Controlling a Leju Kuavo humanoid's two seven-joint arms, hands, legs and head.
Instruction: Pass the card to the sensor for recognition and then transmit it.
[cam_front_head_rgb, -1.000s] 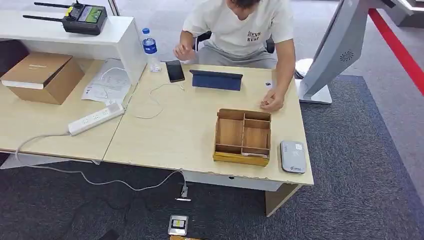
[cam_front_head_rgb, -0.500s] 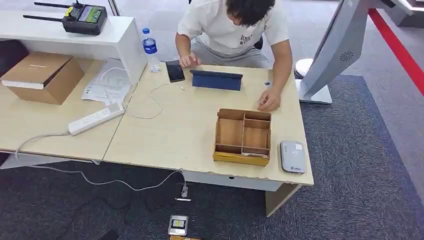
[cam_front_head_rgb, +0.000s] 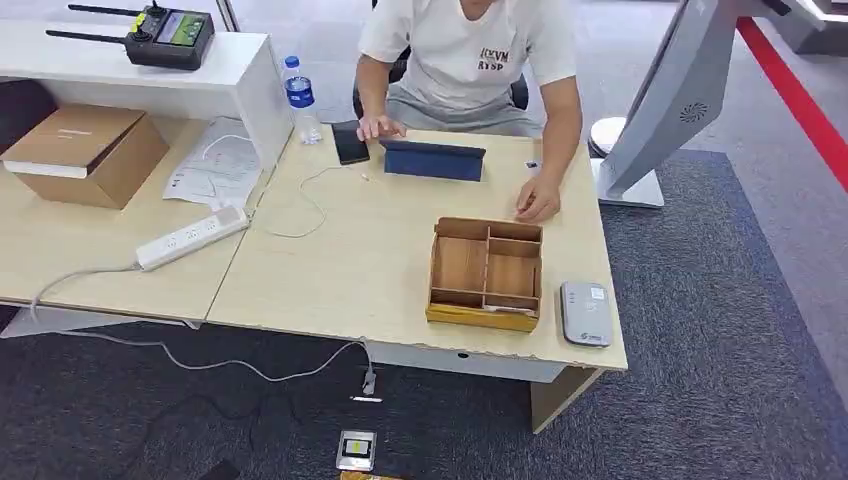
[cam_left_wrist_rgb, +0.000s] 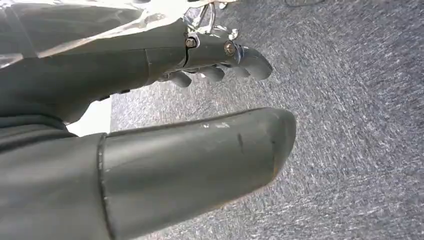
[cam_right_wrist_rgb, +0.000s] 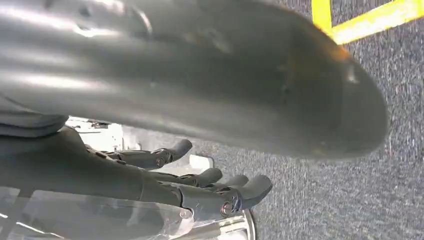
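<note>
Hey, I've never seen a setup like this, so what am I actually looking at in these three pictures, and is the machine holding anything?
These come from a two-legged humanoid robot with two arms and many-fingered hands. The wide picture is the robot's own head camera, looking down at a light wooden table. On it sit a partitioned wooden tray, a small grey card reader beside it, a blue tablet case, a black phone, a clear water bottle and a white power strip. A person in a white T-shirt sits across the table, hands resting on it.

The other two pictures come from cameras at the robot's wrists, both looking over grey carpet. The left hand and the right hand each show a thick grey thumb and darker fingers spread apart. Neither holds anything. I cannot make out a card clearly.
</note>
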